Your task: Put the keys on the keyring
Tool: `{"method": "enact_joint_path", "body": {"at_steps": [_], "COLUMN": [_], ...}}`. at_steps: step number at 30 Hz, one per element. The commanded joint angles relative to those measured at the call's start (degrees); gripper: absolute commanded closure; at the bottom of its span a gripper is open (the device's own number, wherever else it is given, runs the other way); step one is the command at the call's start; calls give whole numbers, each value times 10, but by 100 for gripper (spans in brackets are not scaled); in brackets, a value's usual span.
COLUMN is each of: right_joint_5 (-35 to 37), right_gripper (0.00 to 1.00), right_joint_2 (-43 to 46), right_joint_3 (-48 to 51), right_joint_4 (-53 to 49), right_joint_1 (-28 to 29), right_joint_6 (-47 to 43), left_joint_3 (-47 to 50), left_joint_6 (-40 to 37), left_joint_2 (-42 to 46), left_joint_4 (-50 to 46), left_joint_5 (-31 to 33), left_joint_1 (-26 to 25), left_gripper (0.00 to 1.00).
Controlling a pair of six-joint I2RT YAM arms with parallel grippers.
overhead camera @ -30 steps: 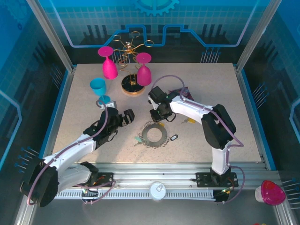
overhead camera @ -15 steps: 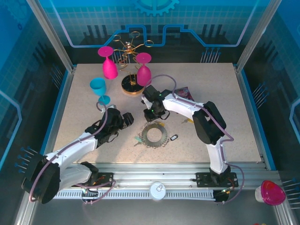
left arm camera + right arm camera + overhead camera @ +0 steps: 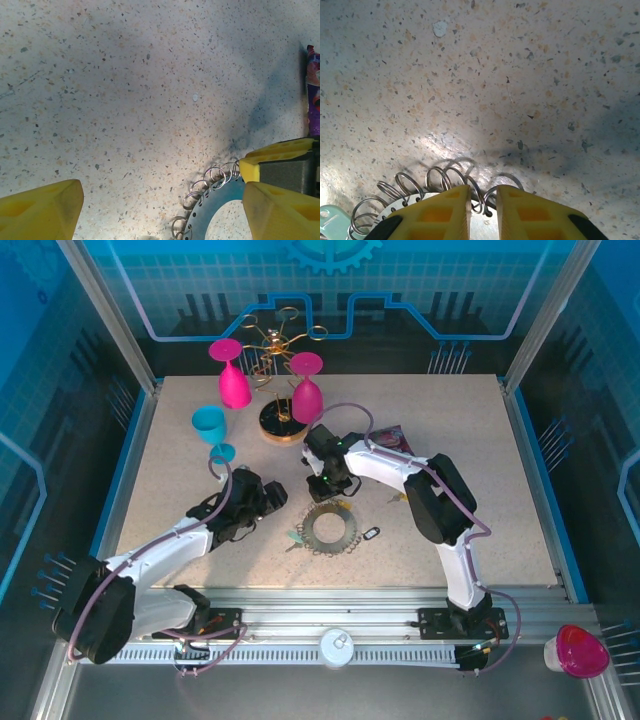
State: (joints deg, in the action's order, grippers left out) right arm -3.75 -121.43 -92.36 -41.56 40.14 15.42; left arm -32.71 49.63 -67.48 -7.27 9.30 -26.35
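**Pinning the keyring for threading**

Right gripper [image 3: 328, 486] sits at the upper rim of the keyring [image 3: 316, 529], mid-frame, with its jaws part open at the wire loops, likely to steady the ring. Left gripper [image 3: 268, 496] hangs wide open and empty just left of it, probably ready to fetch. Keys [image 3: 297, 536] lie on the table [image 3: 450, 440] by the ring's left and right edges.

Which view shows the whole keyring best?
Top external: the keyring is seen whole, from above. Left wrist catches one arc with wire loops; right wrist, a few edge loops at the bottom.
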Motion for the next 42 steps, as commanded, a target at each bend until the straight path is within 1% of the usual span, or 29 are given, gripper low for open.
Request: {"method": "enact_joint_path", "body": {"at_steps": [1,14,21,26,29,33,35,37,40,42], "right_joint_5": [-12,-40,-41,-38,-38,-40,-42,-45,-49,-55], "right_gripper": [79,80,81,83,87,96,100,100,100,100], "right_joint_2": [-14,-20,-29,-34,-34,-26,-13,8,52,89], "right_joint_3": [-5,-10,-14,-19,-20,-20,-16,-8,14,35], "right_joint_4": [-16,-22,-31,-38,-39,-37,-33,-21,0,20], "right_joint_1": [-6,-6,-6,-4,-4,-3,-4,-3,-2,-2], "right_joint_6": [-5,-10,-13,-16,-16,-17,-18,-22,-35,-51], "left_joint_3": [-17,-16,-14,-13,-12,-13,-13,-12,0,13], "left_joint_6": [7,6,5,5,4,0,-14,-38,-104,-166], "left_joint_2": [-2,2,7,12,12,16,20,29,57,83], "left_joint_4": [-9,-13,-16,-19,-18,-19,-17,-11,25,59], "left_joint_5": [-8,-4,-1,3,4,6,9,12,8,-12], "left_joint_1": [4,4,4,4,4,5,4,4,4,4], "left_gripper": [17,18,18,18,18,18,18,18,17,16]}}
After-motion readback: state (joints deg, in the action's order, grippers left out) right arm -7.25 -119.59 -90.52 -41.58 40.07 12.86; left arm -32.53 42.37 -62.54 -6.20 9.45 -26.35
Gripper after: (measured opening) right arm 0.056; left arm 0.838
